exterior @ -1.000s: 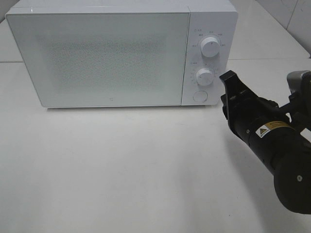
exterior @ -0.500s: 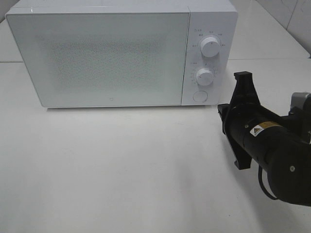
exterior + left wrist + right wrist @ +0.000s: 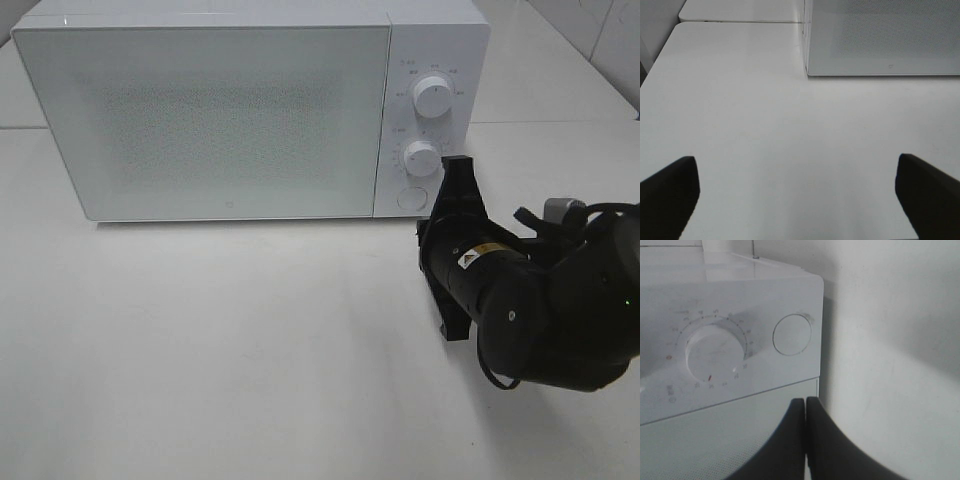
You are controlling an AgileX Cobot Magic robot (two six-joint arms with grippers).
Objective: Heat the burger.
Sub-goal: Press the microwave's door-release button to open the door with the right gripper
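Observation:
The burger is not in view in any frame. A white microwave (image 3: pixel 230 110) stands at the back of the table with its door shut; it also shows in the left wrist view (image 3: pixel 880 35). My right gripper (image 3: pixel 456 170) is shut and empty, just in front of the control panel's lower part. In the right wrist view its shut fingertips (image 3: pixel 805 402) point at the seam between door and panel, below the round button (image 3: pixel 792 334) and the lower knob (image 3: pixel 715 352). My left gripper (image 3: pixel 800 185) is open and empty over bare table, in front of the microwave's left corner.
The panel has an upper knob (image 3: pixel 432 97), a lower knob (image 3: pixel 422 157) and a round button (image 3: pixel 410 197). The white table (image 3: pixel 220 340) spreads in front of the microwave. The table's left edge (image 3: pixel 660 65) shows in the left wrist view.
My right arm has moved left, toward the microwave's control panel, with the gripper staying shut. The microwave has not changed.

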